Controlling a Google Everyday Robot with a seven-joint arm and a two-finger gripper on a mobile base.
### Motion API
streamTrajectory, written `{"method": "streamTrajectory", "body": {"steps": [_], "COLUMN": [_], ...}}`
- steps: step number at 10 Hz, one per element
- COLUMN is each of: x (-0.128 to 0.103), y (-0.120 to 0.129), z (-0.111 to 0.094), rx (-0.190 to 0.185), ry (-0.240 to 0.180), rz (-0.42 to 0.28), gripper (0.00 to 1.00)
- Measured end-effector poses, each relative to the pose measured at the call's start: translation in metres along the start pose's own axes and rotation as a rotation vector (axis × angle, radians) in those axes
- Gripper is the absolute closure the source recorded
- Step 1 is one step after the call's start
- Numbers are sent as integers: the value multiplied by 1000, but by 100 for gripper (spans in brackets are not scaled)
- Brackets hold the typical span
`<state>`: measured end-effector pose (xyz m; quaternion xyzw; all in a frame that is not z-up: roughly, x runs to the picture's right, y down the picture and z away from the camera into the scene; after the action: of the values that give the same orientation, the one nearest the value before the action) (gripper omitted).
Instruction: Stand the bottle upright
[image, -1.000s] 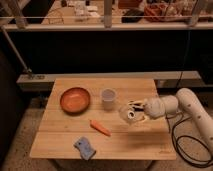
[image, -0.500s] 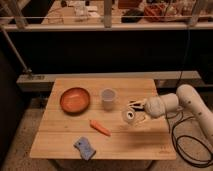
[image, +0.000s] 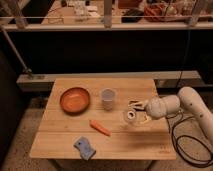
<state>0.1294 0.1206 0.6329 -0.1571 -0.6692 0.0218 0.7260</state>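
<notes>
Bottle (image: 131, 116), stubby cream plastic, is lying sideways, its round end facing the camera, clamped in the gripper (image: 136, 112) toward the wooden table's (image: 125, 146) three o'clock edge. A translucent cup (image: 108, 97) is standing at its ten o'clock, and a slim orange carrot (image: 100, 127) is lying at eight.

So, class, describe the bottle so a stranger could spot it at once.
Find the wooden table, then its right side, where the gripper reaches in. At the gripper is the bottle: small, stubby, pale cream, tipped over, unlike the upright translucent cup nearby.
</notes>
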Motion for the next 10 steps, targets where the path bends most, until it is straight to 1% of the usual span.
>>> {"method": "streamTrajectory", "body": {"steps": [1, 3, 6, 8, 10], "x": [2, 5, 6, 7, 9], "y": [0, 3, 4, 5, 6], "z": [-1, -4, -6, -7, -4], "rx": [17, 51, 81, 98, 95], "ry": [-3, 0, -4, -29, -57], "rz": [13, 60, 113, 150, 178], "gripper": [100, 100, 100, 100, 100]}}
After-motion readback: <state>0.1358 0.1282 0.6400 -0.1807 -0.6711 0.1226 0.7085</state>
